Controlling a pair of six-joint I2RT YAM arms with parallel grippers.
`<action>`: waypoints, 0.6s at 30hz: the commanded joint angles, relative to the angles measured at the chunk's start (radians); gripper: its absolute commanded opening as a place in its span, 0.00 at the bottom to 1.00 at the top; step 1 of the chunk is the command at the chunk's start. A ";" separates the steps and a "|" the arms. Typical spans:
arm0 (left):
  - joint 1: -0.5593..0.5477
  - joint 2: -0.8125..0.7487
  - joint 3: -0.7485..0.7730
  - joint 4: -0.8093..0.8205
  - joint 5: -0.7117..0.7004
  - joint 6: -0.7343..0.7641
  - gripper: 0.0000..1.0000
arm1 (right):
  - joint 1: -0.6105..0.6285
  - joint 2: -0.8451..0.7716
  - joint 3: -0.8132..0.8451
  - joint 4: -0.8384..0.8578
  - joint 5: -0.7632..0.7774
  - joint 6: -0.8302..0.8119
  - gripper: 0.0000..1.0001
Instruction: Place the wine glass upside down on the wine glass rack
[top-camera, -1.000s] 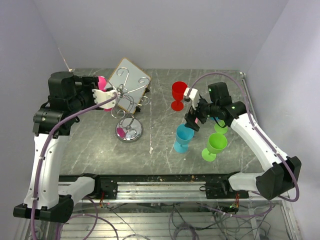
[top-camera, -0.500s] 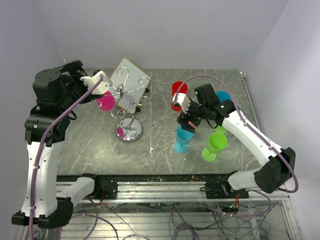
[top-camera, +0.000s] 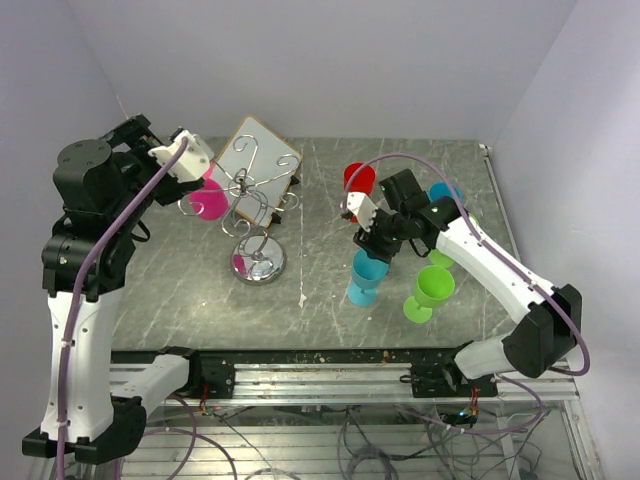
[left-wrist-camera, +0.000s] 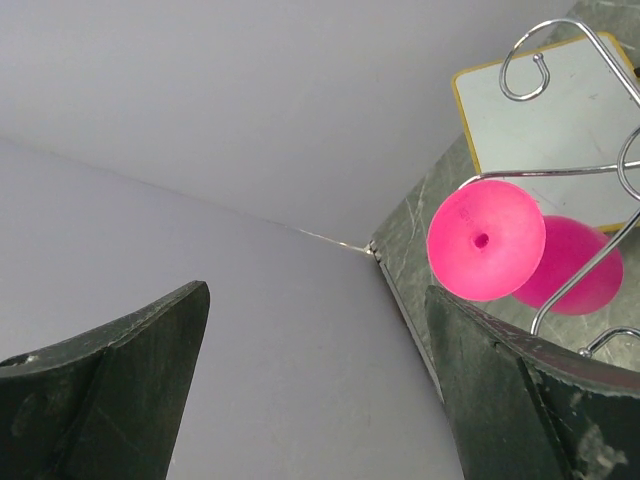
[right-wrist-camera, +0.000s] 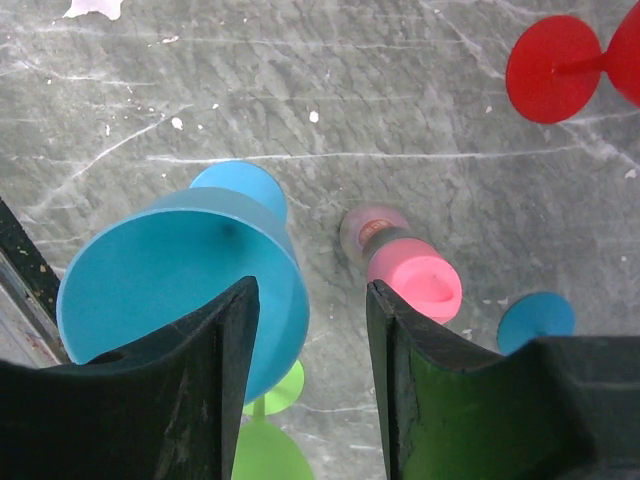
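My left claw (left-wrist-camera: 317, 290) hangs high over the table's (top-camera: 180, 285) 10 o'clock corner, its fingers (left-wrist-camera: 120, 390) spread wide with nothing between them. Just off it, the pink wine glass (left-wrist-camera: 486, 240) hangs upside down on the wine glass rack (top-camera: 255, 215). Its foot is uppermost and a wire arm passes under the foot on the rack's 9 o'clock side. The rack's shiny disc base (top-camera: 262, 265) sits on the table, and a white-faced board (top-camera: 262, 155) leans at the rack's 12 o'clock.

My right claw (right-wrist-camera: 311, 285) hovers right of centre with its fingers partly apart and gripping nothing. The light blue glass (right-wrist-camera: 180, 275) stands upright beneath it, its rim at the left finger. A red glass (top-camera: 357, 185) stands at the claw's 12 o'clock and a green glass (top-camera: 430, 292) at its 4 o'clock.
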 joint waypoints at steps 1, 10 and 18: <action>-0.008 -0.007 0.043 0.041 -0.014 -0.064 0.99 | 0.009 0.021 0.031 -0.023 -0.010 -0.008 0.45; -0.009 -0.019 0.039 0.102 -0.069 -0.229 0.99 | 0.009 0.035 0.049 -0.039 -0.043 -0.036 0.24; -0.009 -0.027 0.103 0.120 -0.055 -0.476 0.99 | 0.009 -0.016 0.152 -0.063 -0.173 -0.083 0.00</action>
